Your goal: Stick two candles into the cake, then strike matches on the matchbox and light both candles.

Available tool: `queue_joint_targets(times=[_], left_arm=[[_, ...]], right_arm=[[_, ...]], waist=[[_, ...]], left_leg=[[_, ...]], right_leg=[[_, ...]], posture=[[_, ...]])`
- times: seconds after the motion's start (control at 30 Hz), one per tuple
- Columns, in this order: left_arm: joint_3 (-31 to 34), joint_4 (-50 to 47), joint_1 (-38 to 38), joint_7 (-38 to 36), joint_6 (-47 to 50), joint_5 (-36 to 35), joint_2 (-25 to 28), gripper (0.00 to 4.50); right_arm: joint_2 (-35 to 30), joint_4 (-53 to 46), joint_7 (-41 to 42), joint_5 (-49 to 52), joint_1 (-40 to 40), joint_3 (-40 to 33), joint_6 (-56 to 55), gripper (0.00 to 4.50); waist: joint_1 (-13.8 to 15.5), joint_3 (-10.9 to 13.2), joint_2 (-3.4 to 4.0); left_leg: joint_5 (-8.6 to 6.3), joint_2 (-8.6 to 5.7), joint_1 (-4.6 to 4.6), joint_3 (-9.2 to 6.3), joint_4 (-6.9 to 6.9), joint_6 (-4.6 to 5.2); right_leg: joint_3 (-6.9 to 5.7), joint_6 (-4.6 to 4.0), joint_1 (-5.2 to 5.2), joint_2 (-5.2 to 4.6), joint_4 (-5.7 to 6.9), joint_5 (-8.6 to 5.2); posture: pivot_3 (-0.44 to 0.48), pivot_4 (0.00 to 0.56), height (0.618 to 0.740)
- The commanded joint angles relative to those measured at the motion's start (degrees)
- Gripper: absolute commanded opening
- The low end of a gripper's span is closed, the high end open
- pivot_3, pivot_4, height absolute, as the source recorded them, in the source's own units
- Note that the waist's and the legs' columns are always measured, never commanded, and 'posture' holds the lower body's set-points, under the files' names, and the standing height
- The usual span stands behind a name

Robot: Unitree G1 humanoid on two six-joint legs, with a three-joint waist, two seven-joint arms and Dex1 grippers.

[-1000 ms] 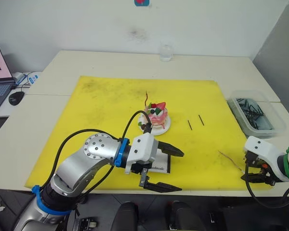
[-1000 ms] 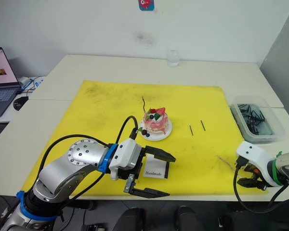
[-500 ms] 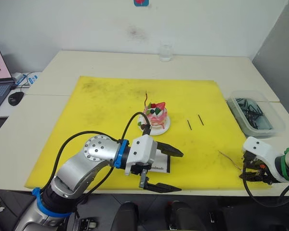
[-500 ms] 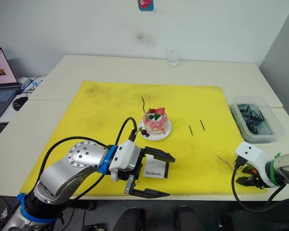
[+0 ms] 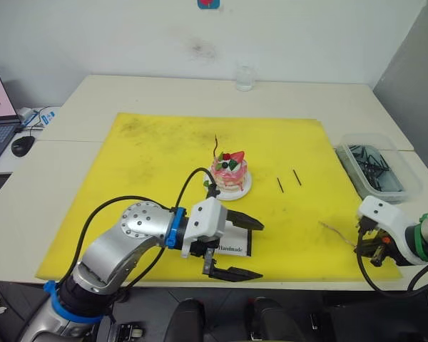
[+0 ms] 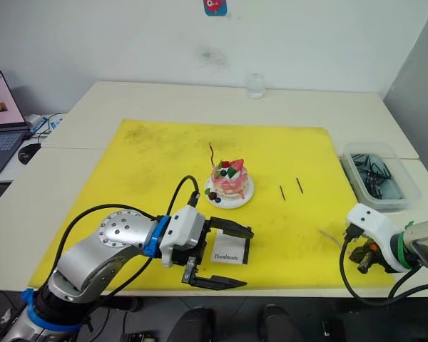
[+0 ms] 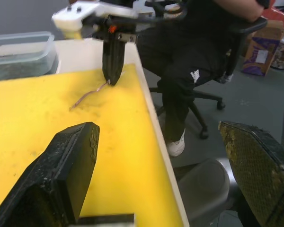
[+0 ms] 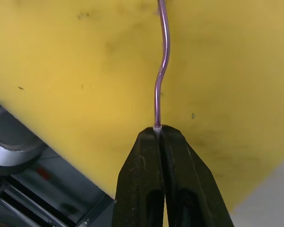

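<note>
Head views, cake: we see the cake on its white plate mid-mat, one candle already standing in it, so half the planting looks done.
Head views, left hand: our left hand hangs with its fingers spread wide either side of the matchbox near the mat's front edge, apparently poised to steady the box for striking.
Head views, matches: the matches lie side by side on the yellow mat, right of the cake, within reach for later.
Head views, right hand: our right hand sits at the mat's right front corner, at the end of the second candle.
Head views, surroundings: a clear bin rests on the surface right of the mat.
Left wrist view: across the mat, the right hand pinches that candle's end.
Right wrist view: the black fingers are clamped together on the pale tip, the wavy stem lying flat on the mat; we judge a lift toward the cake comes next.
</note>
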Motion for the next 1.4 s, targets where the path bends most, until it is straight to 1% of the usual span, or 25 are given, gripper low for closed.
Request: queue_joint_targets(times=[0.03, 0.07, 0.17, 0.2, 0.23, 0.3, 0.37, 0.43, 0.47, 0.57, 0.67, 0.77, 0.9, 1.07, 1.23, 1.4], left_arm=[[5.53, -0.6, 1.66, 1.77, 1.03, -2.6, 1.13, 4.5], [6.73, -0.9, 2.41, 2.72, 1.06, -2.49, 1.33, 4.5], [12.6, -2.19, 4.93, 5.83, 4.01, -5.09, 2.76, 4.5], [14.48, -2.41, 6.0, 6.32, 4.67, -5.77, 3.63, 4.5], [16.81, -2.7, 7.51, 6.75, 5.41, -6.49, 4.67, 4.5], [20.82, -2.78, 9.58, 9.14, 6.55, -8.18, 4.85, 4.5], [23.32, -2.39, 10.29, 11.78, 7.07, -9.4, 3.81, 4.5], [24.49, -1.77, 10.37, 13.91, 6.93, -9.86, 2.44, 4.5], [24.79, -1.48, 10.33, 14.68, 6.99, -10.1, 2.0, 4.5], [24.39, -0.44, 9.62, 16.1, 6.55, -9.39, 1.27, 4.5], [22.52, 0.02, 8.41, 17.27, 5.96, -8.35, 0.36, 4.5], [21.19, 0.03, 7.74, 17.56, 5.89, -7.78, -0.21, 4.5], [20.42, 0.51, 6.82, 17.86, 5.96, -7.67, -0.37, 4.5], [19.87, 0.84, 5.88, 17.89, 6.04, -7.55, -0.38, 4.5], [19.34, 0.76, 5.59, 17.93, 5.99, -7.34, -0.38, 4.5], [18.55, 0.91, 5.31, 18.02, 5.8, -7.02, -1.04, 4.5]], right_arm=[[1.73, -0.48, 0.89, 4.07, -5.66, -5.83, 1.32, 0.02], [3.33, -0.67, 0.29, 5.11, -7.71, -6.4, 1.57, 0.02], [12.36, -1.38, -3.5, 8.7, -15.5, -8.12, 2.58, 0.02], [16.43, -1.47, -5.64, 8.96, -17.58, -8.25, 1.59, 0.02], [23.12, -1.38, -8.81, 9.69, -19.86, -8.79, -0.82, 0.02], [34.59, -1.11, -14.45, 8.2, -22.58, -7.84, -8.3, 0.02], [43.25, -0.1, -17.76, 4.98, -22.77, -6.11, -17.78, 0.02], [49.34, 2.03, -19.12, -0.53, -21.25, -2.57, -29.37, 0.02], [51.04, 3.14, -19.19, -2.72, -20.6, -0.98, -33.71, 0.02], [54.64, 8.53, -18.7, -8.15, -19.02, 3.26, -44.59, 0.02], [59.12, 14.28, -17.35, -12.26, -16.31, 6.59, -57.78, 0.02], [62.03, 19.19, -16.6, -15.02, -14.77, 9.02, -65.53, 0.02], [65.18, 24.81, -16.76, -16.62, -14.99, 10.5, -71.31, 0.02], [67.34, 30.46, -17.19, -18.64, -15.76, 11.28, -76.89, 0.02], [68.51, 35.27, -17.51, -19.82, -16.73, 11.04, -80.72, 0.02], [69.53, 37.55, -17.56, -20.33, -17.2, 11.21, -82.37, 0.02]], waist=[[-0.11, 0.01, 0.02], [-0.11, 0.01, 0.01], [-0.44, 0.02, -0.01], [-0.52, 0.02, -0.02], [-0.66, 0.02, -0.03], [-1.2, 0.01, -0.05], [-1.27, 0.03, 0.0], [-1.06, 0.03, 0.0], [-0.86, 0.04, 0.01], [-0.74, 0.02, -0.02], [-0.81, 0.02, -0.03], [-1.02, 0.02, -0.02], [-1.14, 0.02, -0.02], [-1.16, 0.02, -0.02], [-1.18, 0.03, -0.02], [-1.17, 0.02, -0.01]], left_leg=[[0.0, 0.01, 0.0, -0.01, -0.01, 0.0], [0.0, 0.01, 0.02, -0.01, 0.0, 0.0], [0.0, 0.02, 0.03, -0.03, -0.01, 0.0], [0.0, 0.02, 0.02, -0.06, 0.0, 0.0], [0.0, 0.02, 0.01, -0.08, -0.01, 0.0], [0.0, 0.04, -0.01, -0.11, 0.0, 0.0], [0.0, 0.07, 0.0, -0.13, -0.03, 0.0], [0.0, 0.08, -0.04, -0.14, -0.05, -0.01], [0.0, 0.1, -0.07, -0.11, -0.06, 0.0], [0.0, 0.03, -0.1, -0.06, -0.02, 0.0], [0.0, -0.03, -0.06, 0.06, 0.01, 0.01], [0.01, 0.05, -0.01, 0.04, 0.0, 0.01], [0.01, 0.11, 0.02, -0.01, -0.01, 0.0], [0.01, 0.11, 0.03, -0.03, -0.03, 0.0], [0.01, 0.12, 0.03, -0.03, -0.03, 0.0], [0.01, 0.11, 0.03, -0.02, -0.02, 0.0]], right_leg=[[0.01, 0.0, 0.0, 0.0, 0.01, 0.0], [-0.01, 0.0, 0.01, 0.0, 0.01, 0.0], [-0.01, 0.0, 0.01, 0.02, 0.02, 0.0], [-0.01, 0.0, 0.01, 0.01, 0.02, 0.0], [-0.04, 0.0, 0.01, 0.01, 0.04, 0.0], [-0.04, 0.0, 0.01, 0.02, 0.04, 0.01], [-0.05, 0.01, -0.01, 0.02, 0.06, 0.01], [-0.09, 0.0, -0.04, 0.04, 0.05, 0.0], [-0.15, 0.0, -0.03, 0.06, 0.03, 0.0], [-0.02, 0.01, 0.0, -0.07, -0.03, 0.01], [0.06, 0.08, 0.0, -0.15, -0.02, 0.05], [0.02, 0.06, 0.0, -0.08, 0.06, 0.06], [0.0, 0.02, 0.0, -0.01, 0.12, 0.07], [0.02, -0.01, 0.0, -0.01, 0.12, 0.07], [0.03, 0.0, 0.0, -0.01, 0.11, 0.07], [0.05, 0.0, 0.0, -0.03, 0.11, 0.07]], posture=[[0.0, 0.15, 0.74], [0.0, 0.15, 0.74], [0.0, 0.15, 0.74], [0.0, 0.15, 0.74], [0.0, 0.15, 0.74], [0.0, 0.15, 0.74], [0.0, 0.15, 0.74], [0.0, 0.15, 0.74], [0.0, 0.15, 0.74], [0.0, 0.15, 0.74], [0.0, 0.15, 0.74], [0.0, 0.15, 0.74], [0.0, 0.15, 0.74], [0.0, 0.15, 0.74], [0.0, 0.15, 0.74], [0.0, 0.15, 0.74]])
